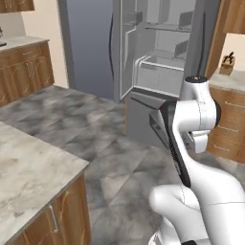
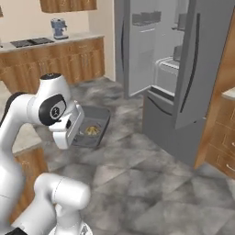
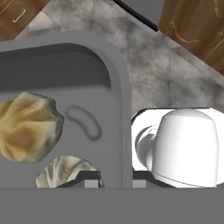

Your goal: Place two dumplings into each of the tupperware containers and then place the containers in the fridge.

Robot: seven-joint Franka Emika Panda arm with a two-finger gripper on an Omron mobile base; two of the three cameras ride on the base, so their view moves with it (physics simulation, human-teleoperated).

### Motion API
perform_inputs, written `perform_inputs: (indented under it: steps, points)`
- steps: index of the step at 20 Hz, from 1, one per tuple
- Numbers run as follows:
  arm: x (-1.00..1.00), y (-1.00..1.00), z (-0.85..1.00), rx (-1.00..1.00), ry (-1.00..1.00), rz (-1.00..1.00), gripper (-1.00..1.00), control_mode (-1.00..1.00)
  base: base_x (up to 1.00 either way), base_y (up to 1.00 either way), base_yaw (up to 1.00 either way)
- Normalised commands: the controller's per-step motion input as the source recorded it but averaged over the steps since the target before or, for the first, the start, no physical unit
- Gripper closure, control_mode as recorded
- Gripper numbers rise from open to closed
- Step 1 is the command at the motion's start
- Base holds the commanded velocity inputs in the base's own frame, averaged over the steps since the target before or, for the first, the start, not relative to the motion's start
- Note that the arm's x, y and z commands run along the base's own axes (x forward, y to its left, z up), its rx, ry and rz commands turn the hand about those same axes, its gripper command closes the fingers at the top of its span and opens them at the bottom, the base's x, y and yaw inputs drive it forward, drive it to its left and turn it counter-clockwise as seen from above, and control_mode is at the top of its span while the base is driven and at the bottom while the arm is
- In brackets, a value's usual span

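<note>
Grey tupperware container [image 2: 98, 123], held level, hand [image 3: 114, 183] clamped across its long rim

Colours and patterns, kitchen scene.
Tupperware container [image 3: 116, 87]: plain mid-grey. Two dumplings [image 3: 28, 127] inside: one yellowish-tan with brown patches, one whitish with grey-brown streaks. Fridge [image 2: 193, 69]: grey steel outside, pale grey shelves and drawers within. Floor [image 1: 110, 158]: grey tiles, cloudy marbled pattern. Desk [image 1: 28, 172]: pale beige-grey stone mottling, over brown wood-grain cabinets [image 1: 72, 215]. Robot arm [image 1: 196, 115]: white, dark joints.
</note>
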Motion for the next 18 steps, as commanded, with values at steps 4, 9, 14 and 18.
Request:
perform_inputs:
  steps: [4,9,14,18]
  points:
    - [0.00,0.00,0.00,0.00,0.00,0.00,1.00,1.00,1.00,-0.41,0.18]
    - [0.00,0.00,0.00,0.00,0.00,0.00,1.00,1.00,1.00,-0.18,0.05]
    - [0.00,0.00,0.00,0.00,0.00,0.00,1.00,1.00,1.00,-0.03,-0.09]
    - [0.00,0.00,0.00,0.00,0.00,0.00,1.00,1.00,1.00,-0.04,-0.26]
